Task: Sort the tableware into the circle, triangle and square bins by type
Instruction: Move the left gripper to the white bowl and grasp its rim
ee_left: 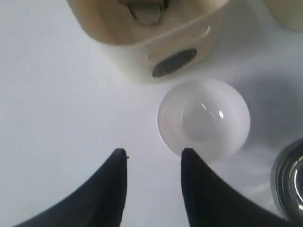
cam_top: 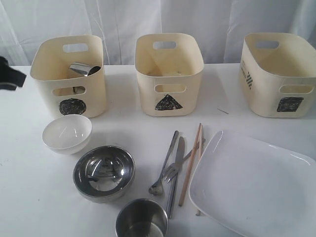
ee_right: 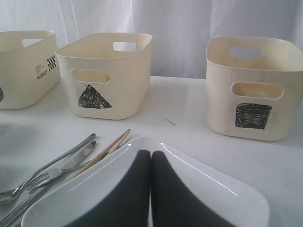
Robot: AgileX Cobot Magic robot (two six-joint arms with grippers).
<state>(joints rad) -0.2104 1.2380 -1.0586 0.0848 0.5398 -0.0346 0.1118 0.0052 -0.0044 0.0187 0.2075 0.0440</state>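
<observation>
The circle bin (cam_top: 69,74) holds one steel mug (cam_top: 85,69); the triangle bin (cam_top: 169,74) and square bin (cam_top: 279,74) stand to its right. In front lie the small white bowl (cam_top: 66,133), the steel bowl (cam_top: 103,172), a second mug (cam_top: 141,219), the spoon (cam_top: 157,186), knife (cam_top: 177,163), fork (cam_top: 173,173), chopsticks (cam_top: 192,158) and the white plate (cam_top: 256,185). My left gripper (ee_left: 154,152) is open above bare table, one fingertip beside the white bowl (ee_left: 203,118). My right gripper (ee_right: 151,153) is shut and empty over the plate (ee_right: 213,189).
A white curtain hangs behind the bins. A dark part of the left arm (cam_top: 10,74) shows at the table's left edge. The steel bowl's rim (ee_left: 289,184) lies close to the white bowl. The cutlery (ee_right: 57,168) and chopsticks (ee_right: 106,149) lie against the plate's side.
</observation>
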